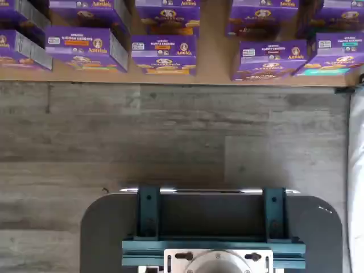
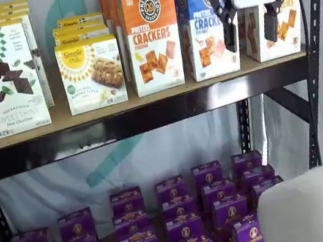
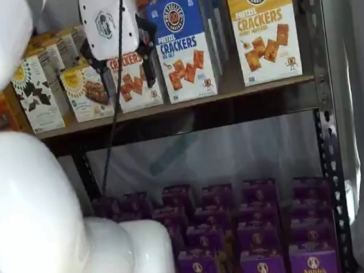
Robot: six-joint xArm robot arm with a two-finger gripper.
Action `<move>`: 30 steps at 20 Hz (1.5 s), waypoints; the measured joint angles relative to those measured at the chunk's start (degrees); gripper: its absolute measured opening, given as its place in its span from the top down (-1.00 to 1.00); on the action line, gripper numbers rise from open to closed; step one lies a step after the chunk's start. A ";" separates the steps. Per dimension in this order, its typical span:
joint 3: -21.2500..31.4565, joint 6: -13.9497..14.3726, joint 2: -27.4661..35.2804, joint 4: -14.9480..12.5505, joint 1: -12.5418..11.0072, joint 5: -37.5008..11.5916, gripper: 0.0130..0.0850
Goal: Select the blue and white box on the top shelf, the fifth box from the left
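- Hovering in front of the top shelf (image 2: 148,116), the claw (image 2: 249,16) hangs from its white body with its two black fingers plainly apart and nothing between them.
- Judged from this, the step in hand is the approach: the blue and white box (image 2: 206,23) stands untouched in its row, so the reach and the grasp are not yet done.
- In a shelf view the claw sits over the right edge of that box and the yellow-topped box (image 2: 275,21) beside it; the other view shows it (image 3: 120,65) more in front of the orange cheddar box (image 3: 131,80), so its true line-up is hard to fix.
- The next move seems to call for centring the spread fingers on the blue and white box (image 3: 183,46), then going forward so they pass its two sides without nudging the neighbours that stand close on either hand.
- The box is tall cardboard, blue above and white below, with a round black logo, "CRACKERS" lettering and square orange crackers pictured; it stands upright at the shelf's front edge, with like boxes behind it.
- The wrist view shows only the purple boxes (image 1: 165,54) on the lower level, a grey floor (image 1: 170,136) and the robot's own dark plate with its teal bracket and metal mount.
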 joint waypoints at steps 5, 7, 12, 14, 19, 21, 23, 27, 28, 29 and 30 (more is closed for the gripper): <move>0.84 -1.05 -0.89 1.82 -1.77 -1.43 -1.00; 0.92 -1.06 -0.93 1.55 -1.65 -1.47 -1.00; 1.54 -1.14 -0.98 -0.58 -0.85 -5.27 -1.00; 1.36 -1.68 -0.25 -1.06 -1.27 -7.57 -1.00; -0.57 -2.60 3.20 -2.54 -1.89 -12.98 -1.00; -1.68 -2.94 4.88 -2.76 -2.22 -14.29 -1.00; -2.85 -3.30 6.51 -2.71 -2.62 -15.30 -1.00; -5.24 -4.28 9.73 -1.98 -3.75 -16.69 -1.00; -5.68 -4.43 10.34 -1.94 -3.91 -17.09 -1.00; -6.00 -4.54 10.76 -1.89 -4.03 -17.39 -1.00; -6.39 -4.68 11.31 -1.80 -4.20 -17.74 -1.00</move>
